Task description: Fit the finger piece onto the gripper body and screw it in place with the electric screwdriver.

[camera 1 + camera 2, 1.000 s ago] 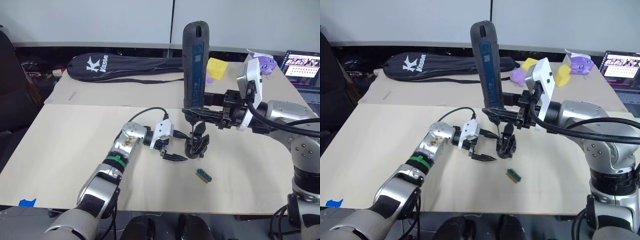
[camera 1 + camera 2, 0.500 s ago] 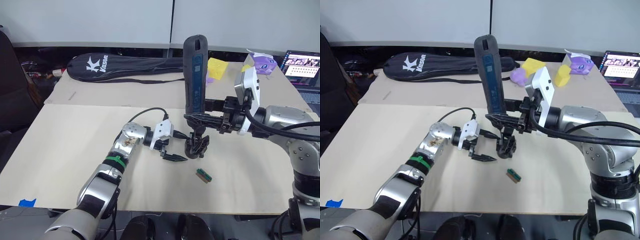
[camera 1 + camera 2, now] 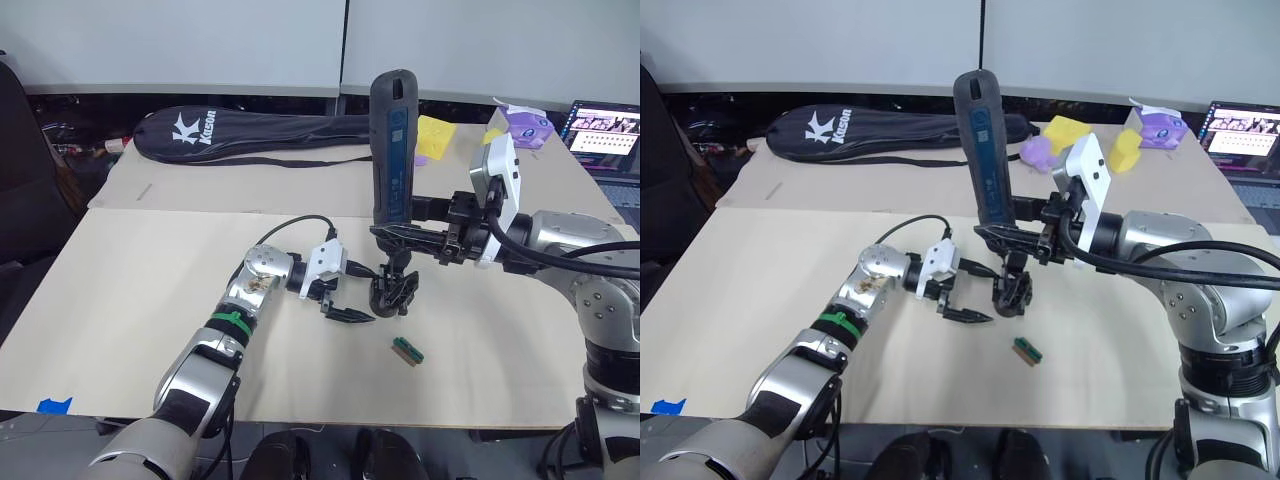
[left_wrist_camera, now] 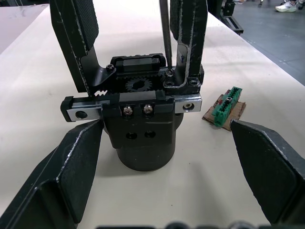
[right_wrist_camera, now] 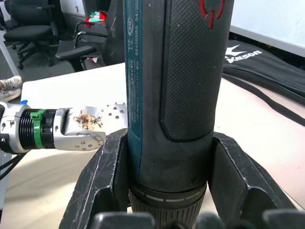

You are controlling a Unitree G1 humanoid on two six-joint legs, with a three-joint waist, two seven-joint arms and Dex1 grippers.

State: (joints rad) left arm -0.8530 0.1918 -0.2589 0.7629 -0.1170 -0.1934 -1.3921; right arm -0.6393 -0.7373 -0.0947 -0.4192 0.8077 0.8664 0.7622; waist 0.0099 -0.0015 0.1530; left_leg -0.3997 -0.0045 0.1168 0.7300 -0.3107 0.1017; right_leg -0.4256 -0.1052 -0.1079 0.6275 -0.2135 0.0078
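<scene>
Black gripper body [image 3: 392, 290] stands on the tabletop [image 3: 120, 300], just beside the left claw [image 3: 349, 316], which is spread wide. Right claw [image 3: 395, 233] pinches the upright electric screwdriver [image 3: 391, 140], bit down onto the body.

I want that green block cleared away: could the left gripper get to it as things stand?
Probably yes. The left gripper is open and holds nothing, and the green block lies on a small piece of cardboard close beside it, apart from the gripper body.

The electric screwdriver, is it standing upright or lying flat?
Upright: the right gripper holds the electric screwdriver vertical, bit pointing down at the gripper body.
</scene>
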